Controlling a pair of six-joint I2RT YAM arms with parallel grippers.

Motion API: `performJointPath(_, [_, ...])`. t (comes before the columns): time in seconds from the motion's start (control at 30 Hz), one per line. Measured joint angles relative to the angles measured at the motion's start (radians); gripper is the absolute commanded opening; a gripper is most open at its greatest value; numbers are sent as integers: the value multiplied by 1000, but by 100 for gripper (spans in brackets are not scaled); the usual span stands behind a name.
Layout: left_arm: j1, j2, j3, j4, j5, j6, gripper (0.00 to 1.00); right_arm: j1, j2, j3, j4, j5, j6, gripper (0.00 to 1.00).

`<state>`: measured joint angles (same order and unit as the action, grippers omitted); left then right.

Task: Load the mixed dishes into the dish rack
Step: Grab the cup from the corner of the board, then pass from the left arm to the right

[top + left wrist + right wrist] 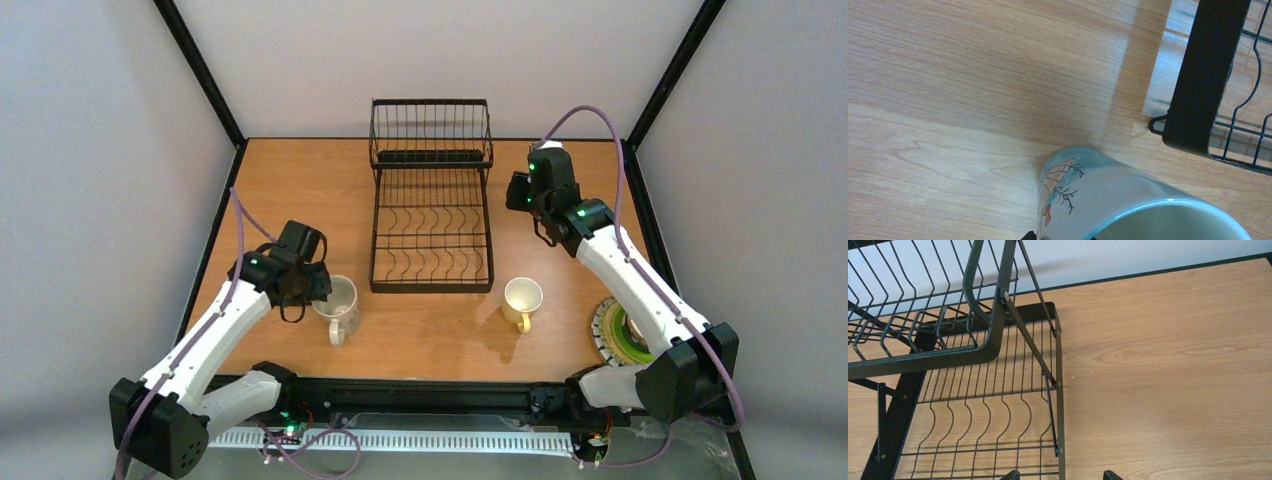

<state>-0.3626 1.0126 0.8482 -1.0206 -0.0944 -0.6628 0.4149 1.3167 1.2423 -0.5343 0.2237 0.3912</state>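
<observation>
Top external: white mug (340,299) just right of left gripper (312,289) (grip on it: cannot tell).

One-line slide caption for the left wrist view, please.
Tree-patterned white mug on the wooden table, apart from a corner of the black dish rack.

My wooden table (440,345) holds the black dish rack (431,200). A white mug (338,305) stands left of the rack's near end. A yellow mug (522,300) stands right of it, and a pile of plates (610,335) lies farther right.
</observation>
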Motion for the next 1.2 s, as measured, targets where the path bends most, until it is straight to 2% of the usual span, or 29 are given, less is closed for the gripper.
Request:
performJointPath(0.1, [-11, 9, -4, 6, 3, -10, 20, 0, 0, -7, 0, 0, 1, 95])
performJointPath(0.2, [-31, 21, -6, 4, 17, -21, 3, 0, -3, -16, 0, 0, 3, 95])
performJointPath(0.23, [-40, 27, -6, 6, 14, -23, 1, 0, -5, -19, 0, 0, 3, 95])
performJointPath(0.9, [-88, 47, 9, 8, -25, -63, 0, 0, -36, -22, 5, 0, 10, 95])
performJointPath(1.2, [-91, -11, 38, -23, -21, -93, 0, 0, -67, -22, 4, -5, 11, 95])
